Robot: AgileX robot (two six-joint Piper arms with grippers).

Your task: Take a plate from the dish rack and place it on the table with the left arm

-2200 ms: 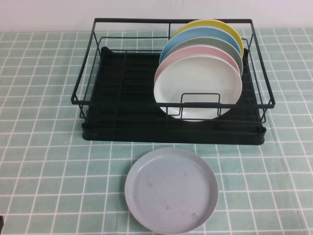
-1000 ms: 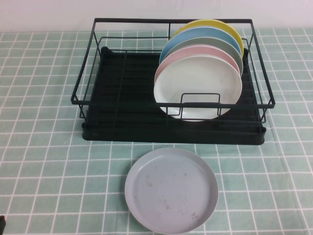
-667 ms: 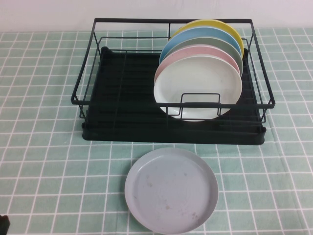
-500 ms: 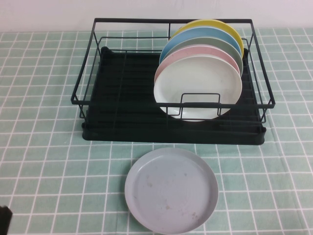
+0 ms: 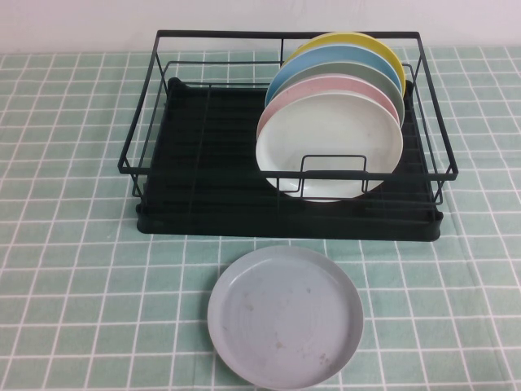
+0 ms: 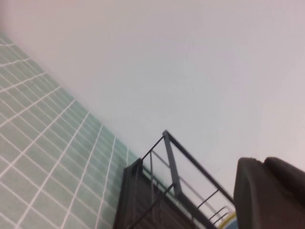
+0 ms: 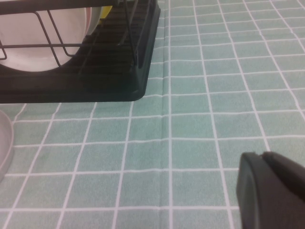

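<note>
White plate point(image 5: 330, 147) half-screened by dish rack point(image 5: 163, 122) wires; both claws mostly cropped.

Your high view overlooks the bench point(image 5: 73, 244); both wrist views sit low, sharing the dish rack point(image 5: 289, 220) with it.

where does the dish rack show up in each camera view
High view: the dish rack fills the upper middle, with the white plate foremost in its stack.
Left wrist view: one rack corner sits at the bottom centre, beside the left pincer.
Right wrist view: the rack's base corner is at top left; the right pincer is at bottom right.
Shared landmark: the green grid table.
</note>
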